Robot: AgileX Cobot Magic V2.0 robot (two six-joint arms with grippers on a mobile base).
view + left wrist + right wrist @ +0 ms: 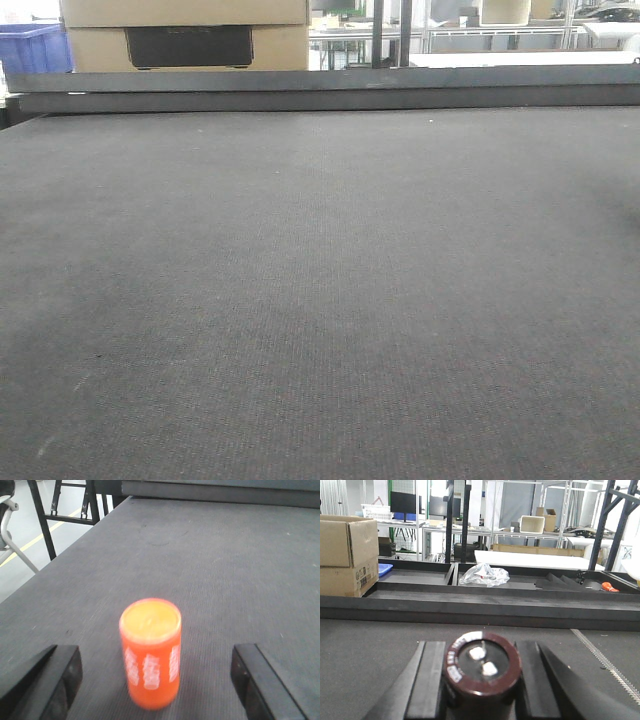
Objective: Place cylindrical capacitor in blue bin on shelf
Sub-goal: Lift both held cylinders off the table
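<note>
My right gripper (pixel 481 690) is shut on a dark brown cylindrical capacitor (pixel 482 662) with two silver terminals on its top face, held just above the dark grey fabric table (pixel 365 650). My left gripper (pixel 152 682) is open, with a black finger on each side of an orange cylinder (pixel 150 652) that has a yellow top and white markings and stands upright on the table without touching the fingers. A blue bin (pixel 35 50) shows beyond the table's far left corner. The stainless-steel shelf is out of view. Neither gripper shows in the front view.
A raised dark rail (pixel 320 90) runs along the table's far edge. A cardboard box (pixel 185 35) stands behind it, also in the right wrist view (pixel 347 555). Black trays hold a plastic bag (pixel 484 575). The table's left edge (pixel 60 560) drops to the floor.
</note>
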